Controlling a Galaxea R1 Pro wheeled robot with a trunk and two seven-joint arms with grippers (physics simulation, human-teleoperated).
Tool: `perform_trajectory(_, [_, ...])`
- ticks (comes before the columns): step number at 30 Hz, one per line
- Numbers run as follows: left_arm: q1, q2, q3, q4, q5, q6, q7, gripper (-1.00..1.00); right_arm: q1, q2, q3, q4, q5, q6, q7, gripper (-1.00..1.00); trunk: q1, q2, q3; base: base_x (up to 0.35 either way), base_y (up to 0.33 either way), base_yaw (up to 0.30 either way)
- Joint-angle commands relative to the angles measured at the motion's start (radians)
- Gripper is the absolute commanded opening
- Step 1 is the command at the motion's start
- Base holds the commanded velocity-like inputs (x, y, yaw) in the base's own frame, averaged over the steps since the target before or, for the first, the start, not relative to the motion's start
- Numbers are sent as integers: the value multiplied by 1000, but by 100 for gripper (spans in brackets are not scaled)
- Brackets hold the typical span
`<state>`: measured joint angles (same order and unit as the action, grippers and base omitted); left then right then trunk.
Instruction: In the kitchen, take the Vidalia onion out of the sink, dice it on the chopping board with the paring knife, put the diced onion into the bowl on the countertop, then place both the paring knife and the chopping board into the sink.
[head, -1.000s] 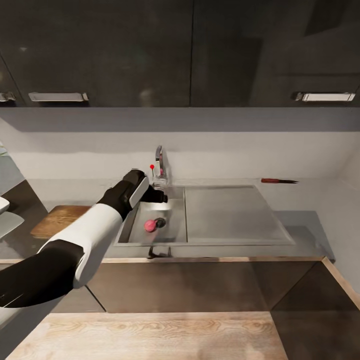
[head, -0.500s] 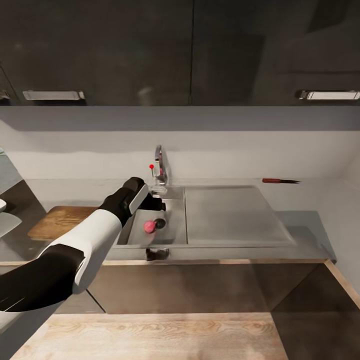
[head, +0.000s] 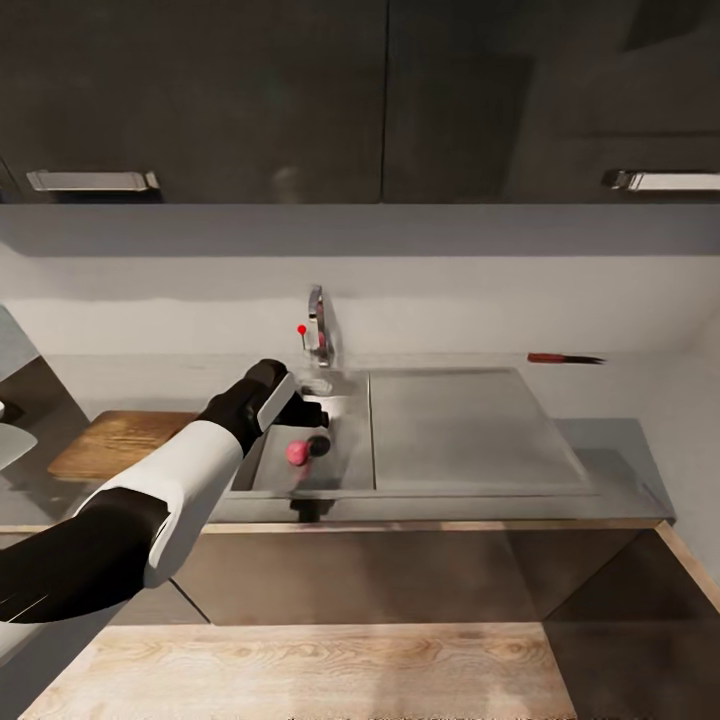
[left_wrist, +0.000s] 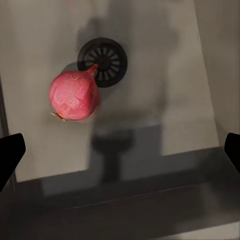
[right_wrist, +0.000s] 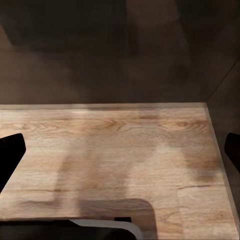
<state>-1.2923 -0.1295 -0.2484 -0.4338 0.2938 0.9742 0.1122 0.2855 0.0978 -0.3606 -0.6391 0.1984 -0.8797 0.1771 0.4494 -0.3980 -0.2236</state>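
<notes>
1. Sink (head: 440, 480): a recessed grey steel basin with a flat drainboard to its right is set into the grey table (head: 620, 440); an angular chrome tap (head: 317, 335) with a red knob stands at the basin's back edge.
2. Vidalia onion (head: 297, 452): the pinkish-red bulb is seen lying on the basin floor, just beside the round dark drain (head: 319, 445). In the left wrist view the onion (left_wrist: 74, 95) is shown with its pointed tip reaching over the edge of the drain (left_wrist: 107, 61).
3. Left gripper (head: 318, 412): it is held over the basin, above the onion and apart from it. In the left wrist view its two dark fingertips (left_wrist: 10, 155) are seen at opposite edges of the picture, so the jaws are spread wide and nothing is held between them.
4. Right gripper (right_wrist: 120, 152): in the right wrist view its fingertips (right_wrist: 11, 150) likewise stand far apart with nothing between them, over a light wooden floor (right_wrist: 115, 150).
5. Chopping board (head: 120, 440): the brown wooden board is laid flat on the table to the left of the sink, partly hidden by the left arm.
6. Paring knife (head: 565, 358): the reddish-handled knife is laid on the table beyond the drainboard's far right corner, near the wall, well apart from the onion.
7. Bowl (head: 12, 445): a white rim is seen at the picture's left edge, beside the chopping board.
</notes>
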Motion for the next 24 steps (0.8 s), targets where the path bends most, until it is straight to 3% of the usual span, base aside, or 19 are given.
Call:
perform_trajectory(1, [-1, 1, -6, 0, 11, 3, 9, 100, 0, 2, -8, -2, 7, -2, 7, 100, 1, -2, -3, 0, 0, 0])
perform_trajectory(24, [-1, 1, -6, 29, 11, 3, 9, 100, 0, 2, -8, -2, 7, -1, 7, 100, 1, -2, -34, 71, 18, 0])
